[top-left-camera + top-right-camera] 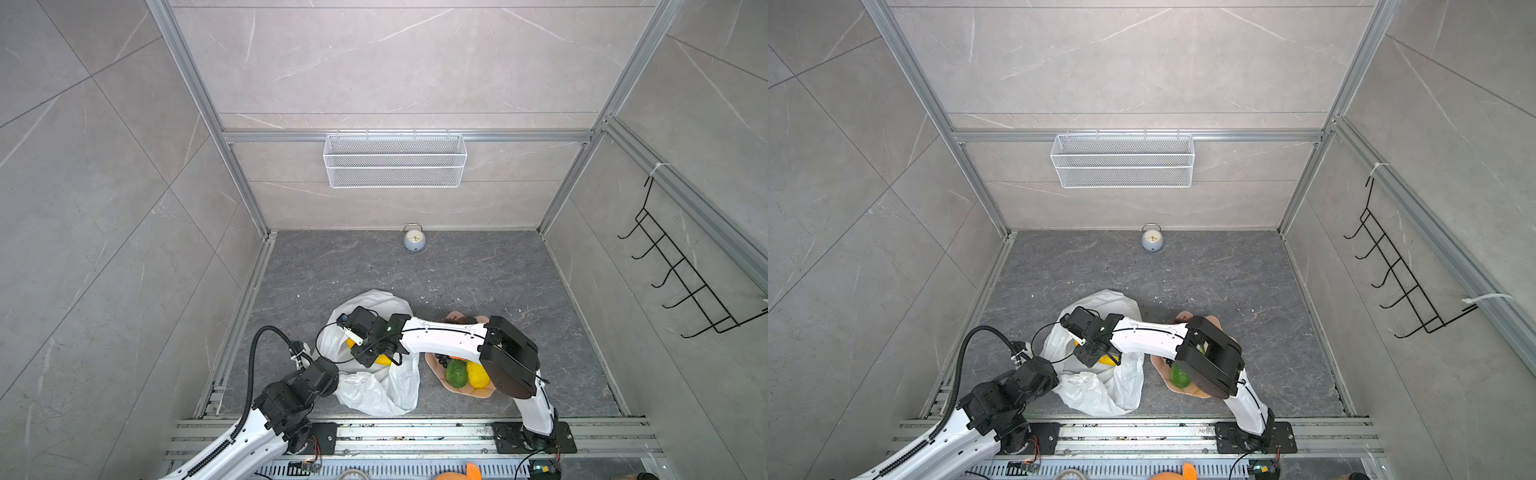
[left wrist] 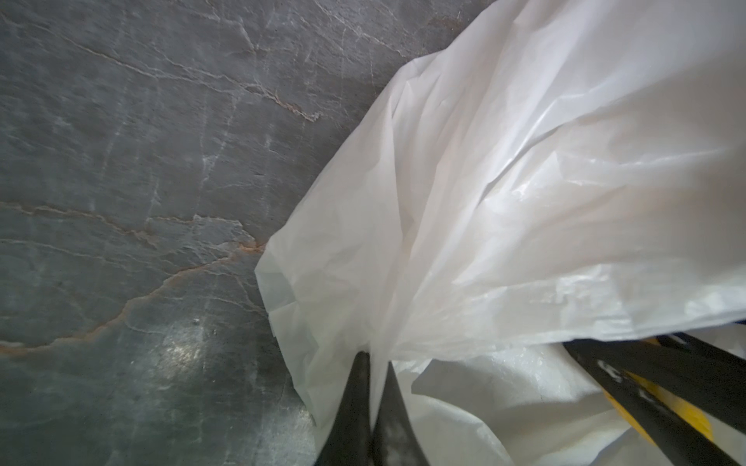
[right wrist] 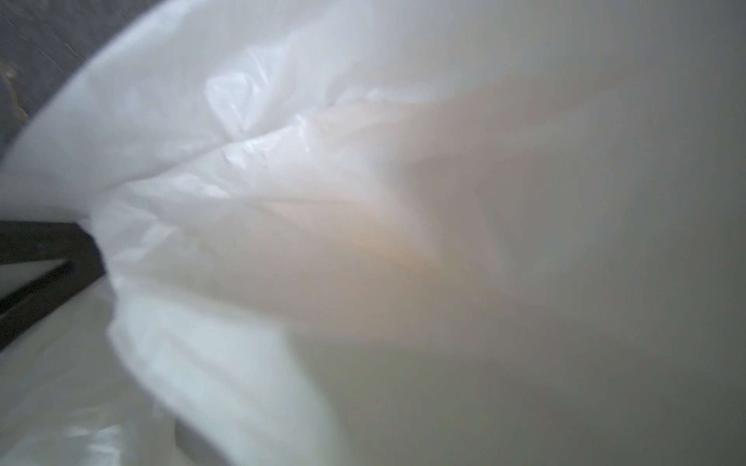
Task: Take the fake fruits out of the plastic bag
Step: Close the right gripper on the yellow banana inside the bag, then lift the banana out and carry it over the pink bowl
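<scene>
- While the plastic bag (image 1: 374, 395) lies crumpled near the counter's (image 1: 457, 270) front edge, left of middle, you're partway through, by my read.
- Done: the bowl (image 1: 473, 392), just right of the bag, holds a green fruit (image 1: 456, 374), a yellow round fruit (image 1: 478, 374) and a dark grape bunch (image 1: 442, 360). The arm hides the rest of it.
- To do: a yellow piece (image 1: 383, 360) shows in the bag mouth. Anything deeper is hidden.
- Left claw (image 2: 376, 359): together, pinching the bag's rim film.
- Right claw (image 1: 374, 357): down in the bag mouth at that yellow piece. You can't tell whether it's clamped on it.
</scene>
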